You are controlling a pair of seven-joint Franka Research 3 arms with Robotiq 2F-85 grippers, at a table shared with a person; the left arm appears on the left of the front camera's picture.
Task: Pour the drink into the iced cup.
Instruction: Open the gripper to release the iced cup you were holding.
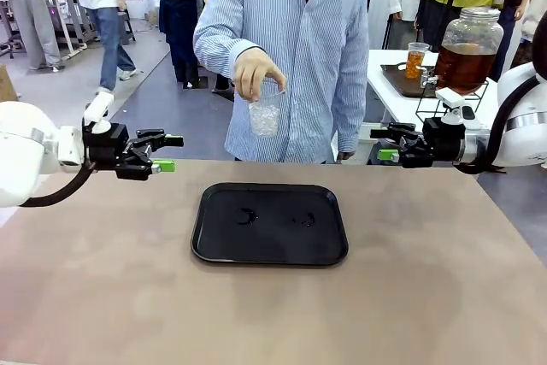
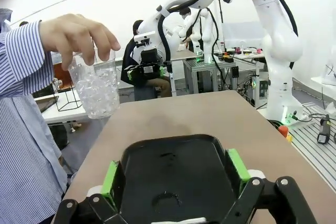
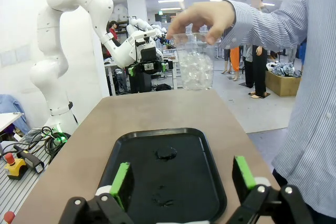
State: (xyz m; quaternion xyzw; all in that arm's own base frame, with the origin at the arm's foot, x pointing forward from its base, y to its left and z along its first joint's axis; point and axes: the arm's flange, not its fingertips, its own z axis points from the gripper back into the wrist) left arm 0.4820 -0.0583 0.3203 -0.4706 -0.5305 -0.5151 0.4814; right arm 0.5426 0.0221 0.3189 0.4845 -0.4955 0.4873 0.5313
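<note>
A person in a striped blue shirt stands at the far edge of the desk (image 1: 444, 297) and holds a clear plastic cup (image 1: 266, 111) filled with ice. The person's hand (image 1: 256, 72) grips the cup from above by its rim, fingers spread around the top, and the cup hangs in the air above the desk's far edge, apart from everything on it. In the left wrist view the same cup (image 2: 96, 85) shows packed with ice under the hand (image 2: 79, 35), and in the right wrist view the cup (image 3: 195, 64) hangs under the hand (image 3: 202, 18) beyond the tray's far edge.

A black tray (image 1: 329, 250) lies flat in the middle of the desk, nearer its far edge. A few wet marks sit on its surface.

The left gripper (image 1: 167, 152) hovers over the desk's left edge, level with the tray's far side, its green-padded fingers spread apart and holding nothing. The right gripper (image 1: 384, 144) hovers over the desk's right far corner, fingers likewise parted and empty. Both point inward toward the tray.

Behind the person, on a white side table, a large glass jar (image 1: 467, 49) on a wire stand holds the amber-brown drink (image 1: 462, 66). A small cup of the same liquid (image 1: 415, 60) stands on a dark tray just beside it.
</note>
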